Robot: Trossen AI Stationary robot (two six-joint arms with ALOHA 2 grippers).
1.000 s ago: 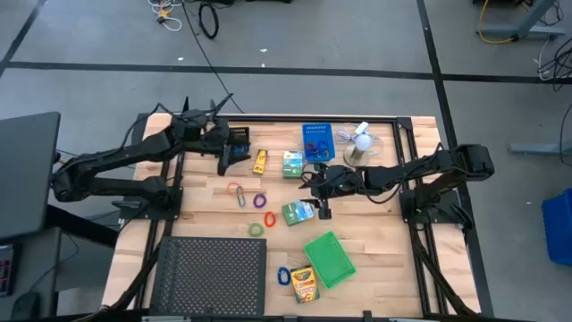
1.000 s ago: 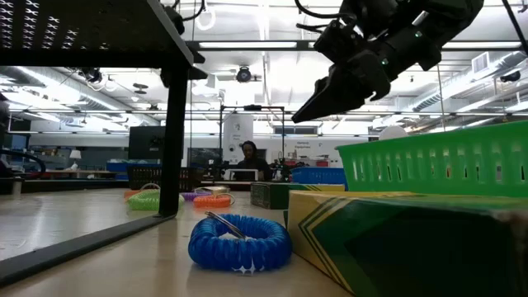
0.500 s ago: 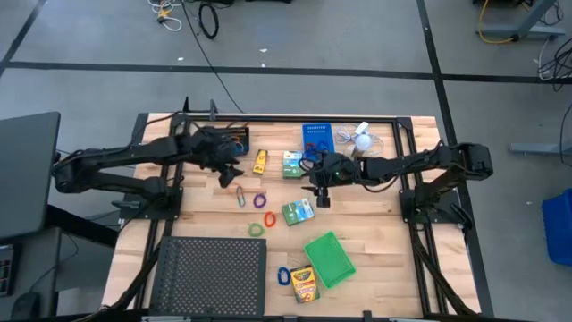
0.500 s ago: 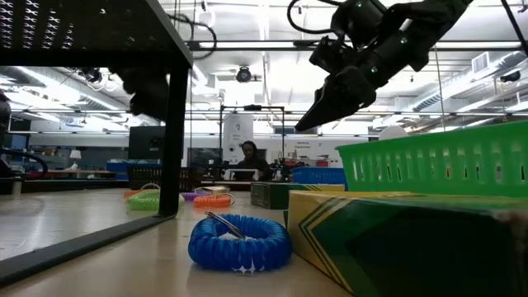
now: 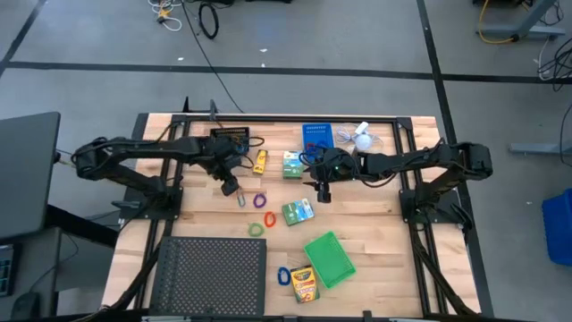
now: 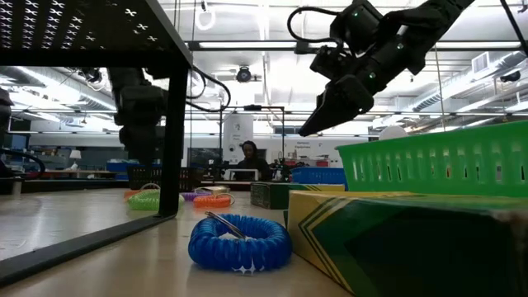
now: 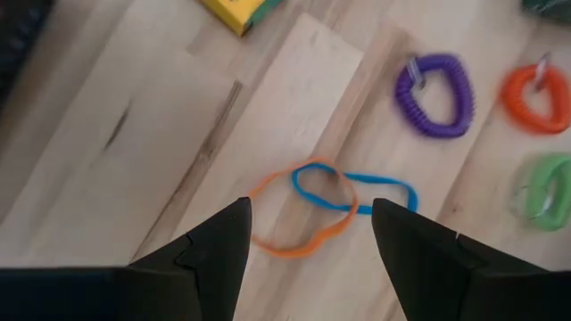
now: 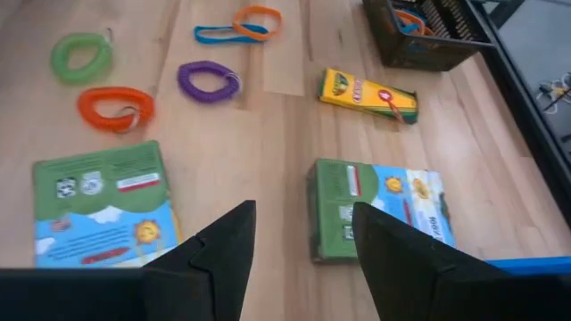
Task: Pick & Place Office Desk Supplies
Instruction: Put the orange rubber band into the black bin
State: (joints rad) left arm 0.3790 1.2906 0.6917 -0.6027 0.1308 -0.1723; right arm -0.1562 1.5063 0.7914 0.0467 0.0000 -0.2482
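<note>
The pale wooden counter (image 5: 375, 224) stands on grey floor crossed by dark tape lines; beyond it, a lit workshop where a person (image 6: 247, 157) sits far back. The left tool (image 5: 231, 187), fingers apart and empty, hangs over the orange and blue bands (image 7: 330, 201) beside purple (image 7: 434, 83), orange (image 7: 535, 89) and green (image 7: 542, 192) coils. The right tool (image 5: 322, 191), also spread and empty, hovers between two green-white boxes (image 8: 100, 207), with green bin (image 5: 329, 259), crayon box (image 5: 304, 283) and mesh tray (image 5: 210, 275) nearer the front.

Around the nearer green-white box (image 8: 379, 209): a second box (image 8: 103, 205) beside it, yellow crayon box (image 8: 368, 94) and black bin (image 8: 428, 36) beyond.
</note>
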